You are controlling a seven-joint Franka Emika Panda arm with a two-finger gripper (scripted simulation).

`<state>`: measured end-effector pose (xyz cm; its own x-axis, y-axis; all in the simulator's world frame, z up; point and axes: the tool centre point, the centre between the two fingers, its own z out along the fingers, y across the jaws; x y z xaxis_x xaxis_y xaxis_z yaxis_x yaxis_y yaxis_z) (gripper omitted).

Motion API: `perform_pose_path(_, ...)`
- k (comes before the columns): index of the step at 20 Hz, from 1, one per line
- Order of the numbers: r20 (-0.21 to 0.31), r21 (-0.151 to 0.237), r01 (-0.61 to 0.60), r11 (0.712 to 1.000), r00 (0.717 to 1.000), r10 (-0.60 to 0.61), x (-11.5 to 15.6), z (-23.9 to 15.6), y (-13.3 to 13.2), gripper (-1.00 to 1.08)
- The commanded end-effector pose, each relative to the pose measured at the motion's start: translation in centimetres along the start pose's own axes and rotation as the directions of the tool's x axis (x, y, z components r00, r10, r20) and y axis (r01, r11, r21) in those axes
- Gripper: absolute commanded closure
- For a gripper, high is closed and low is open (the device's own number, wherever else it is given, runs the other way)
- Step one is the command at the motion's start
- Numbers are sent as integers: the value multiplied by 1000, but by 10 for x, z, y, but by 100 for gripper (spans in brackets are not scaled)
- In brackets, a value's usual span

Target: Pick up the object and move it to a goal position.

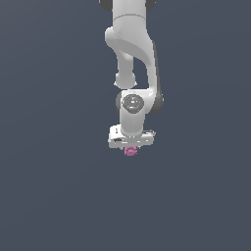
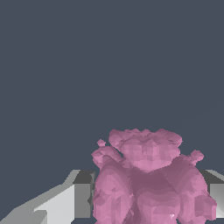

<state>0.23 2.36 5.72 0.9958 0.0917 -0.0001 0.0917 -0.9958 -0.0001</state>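
Pink and bumpy, the object (image 2: 148, 179) fills the lower part of the wrist view, very close to the lens. On each side of it a grey finger pad (image 2: 83, 199) touches its flank, so the pincer (image 1: 130, 148) is pinching the object between its two fingers. In the exterior view the arm (image 1: 135, 54) hangs straight down and the object (image 1: 130, 151) shows only as a small pink spot just under the white hand. I judge that the vertical pose keeps the object squeezed evenly and stops it from rolling out. Whether the object rests on the table (image 1: 49, 196) or is lifted, I cannot tell. No goal marker is visible, so the transport seems not finished.
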Motion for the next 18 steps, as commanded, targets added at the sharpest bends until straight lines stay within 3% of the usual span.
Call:
perform_pose_path(1,-1,0,0,1000,1000,0,-2,-11,3,108)
perform_pose_path(9,-1,0,0,1000,1000,0,-15,-70,18,108)
perform_pose_path(18,-1,1,0,1000,1000,0,-37,-172,45,108)
